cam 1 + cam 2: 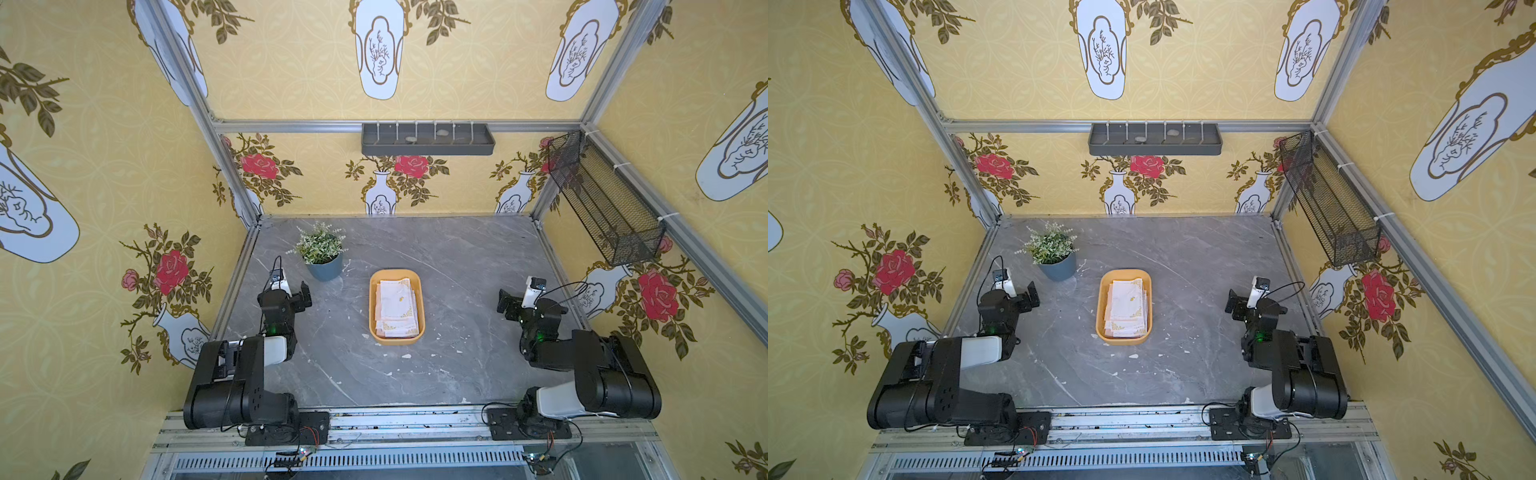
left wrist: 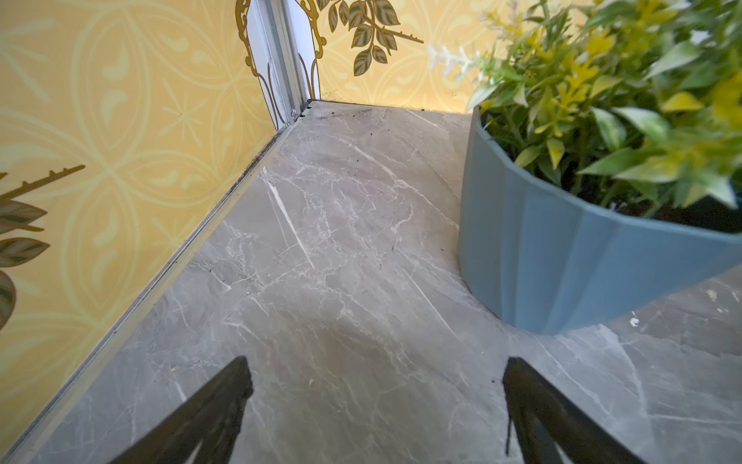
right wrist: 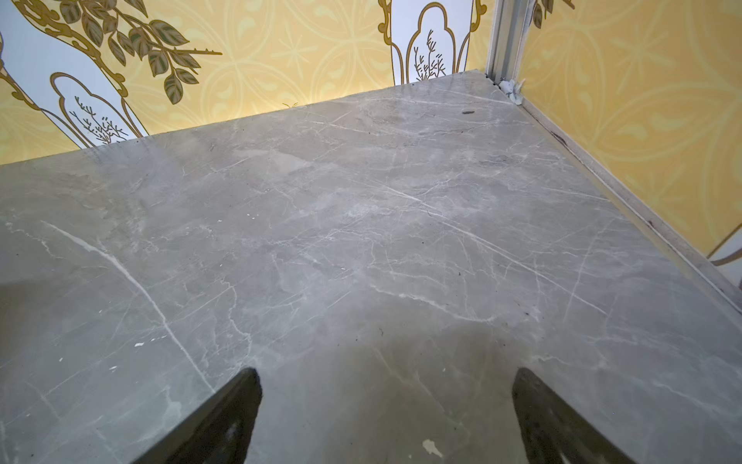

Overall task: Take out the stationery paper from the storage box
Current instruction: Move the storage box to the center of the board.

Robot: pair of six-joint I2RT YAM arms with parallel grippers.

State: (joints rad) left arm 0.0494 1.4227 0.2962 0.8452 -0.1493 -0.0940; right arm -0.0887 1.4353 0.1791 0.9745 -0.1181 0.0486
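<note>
We look down on a grey, marble-patterned table [image 1: 469, 266] closed in by yellow wallpapered walls [image 1: 104, 174] printed with red roses and white vases, with aluminium rails at the corners. A dark grey shelf [image 1: 428, 140] hangs on the back wall, and a black mesh basket [image 1: 604, 203] is fixed to the right-hand wall. A potted plant [image 1: 322, 253] with small green and white leaves stands in a blue-grey pot at the far left of the table. A few white flecks [image 1: 405, 356] dot the surface. In the middle of the table, between the two arms and well apart from both, sits the storage box [image 1: 397, 341], a shallow mustard-yellow tray with rounded corners. The stationery paper [image 1: 397, 307] lies flat inside it: a loose stack of white sheets with gold ornamental corners, their edges slightly out of line. The left gripper [image 1: 305, 296], near the plant pot, has its jaws spread wide and holds nothing. The right gripper [image 1: 505, 305] is likewise wide open and empty above the bare table.
</note>
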